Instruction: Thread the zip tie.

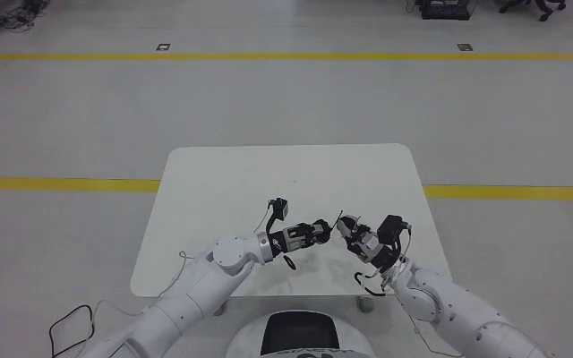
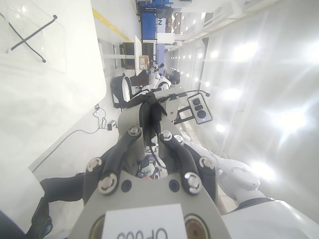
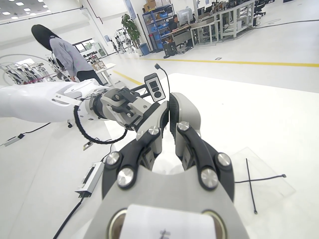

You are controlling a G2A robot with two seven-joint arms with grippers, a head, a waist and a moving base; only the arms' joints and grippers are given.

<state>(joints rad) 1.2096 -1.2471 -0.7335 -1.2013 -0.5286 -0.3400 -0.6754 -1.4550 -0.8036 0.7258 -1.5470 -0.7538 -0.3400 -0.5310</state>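
Two-arm threading stance, read from the robot's left to its right.

(a) The left gripper (image 1: 321, 234) is held above the near part of the white table (image 1: 269, 179). It points across at its partner. In the left wrist view its fingers (image 2: 132, 125) converge and are pressed onto a dark strap, which is the zip tie (image 2: 152, 103).

(b) The zip tie (image 1: 338, 218) sits at the meeting point of the two grippers and is raised off the table. In the top view a thin black length of it rises from between the fingertips, slanting away from the robot. Which end is the head cannot be told.

(c) The right gripper (image 1: 348, 232) faces the left one, tip to tip and touching or just short of it. In the right wrist view its own gripper (image 3: 169, 105) has both black pads pressed together with no gap between them. They nip the tie where the left gripper's grey finger (image 3: 149, 115) arrives.

(d) A clear sheet (image 3: 271, 172) lies flat on the table, lower than both grippers, off to one side and well apart from them. On it rest two spare zip ties (image 3: 250, 182), crossed as an X. The same crossed pair (image 2: 25, 39) appears in the left wrist view. Neither gripper touches them.
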